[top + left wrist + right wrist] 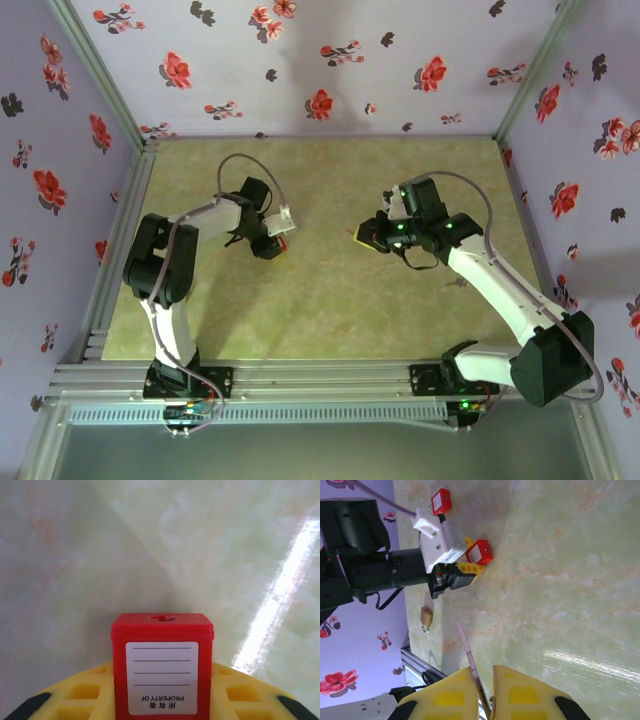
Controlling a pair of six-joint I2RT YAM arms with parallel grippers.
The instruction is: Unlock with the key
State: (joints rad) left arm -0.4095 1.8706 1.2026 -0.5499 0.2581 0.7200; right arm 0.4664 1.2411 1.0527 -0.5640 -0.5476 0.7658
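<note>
A red padlock with a white "PROPERTY OF" label sits between the yellow fingers of my left gripper. The gripper is shut on the padlock's sides, and the keyhole faces away from the wrist. From the right wrist, the same padlock points toward me. My right gripper is shut on a thin metal key, whose blade sticks out toward the left arm. In the top view the left gripper and right gripper face each other mid-table, a gap apart.
A small brass padlock lies on the green table near the left gripper. Another red tag-like piece lies beyond it. Floral walls enclose the table on three sides, and a metal rail runs along the near edge.
</note>
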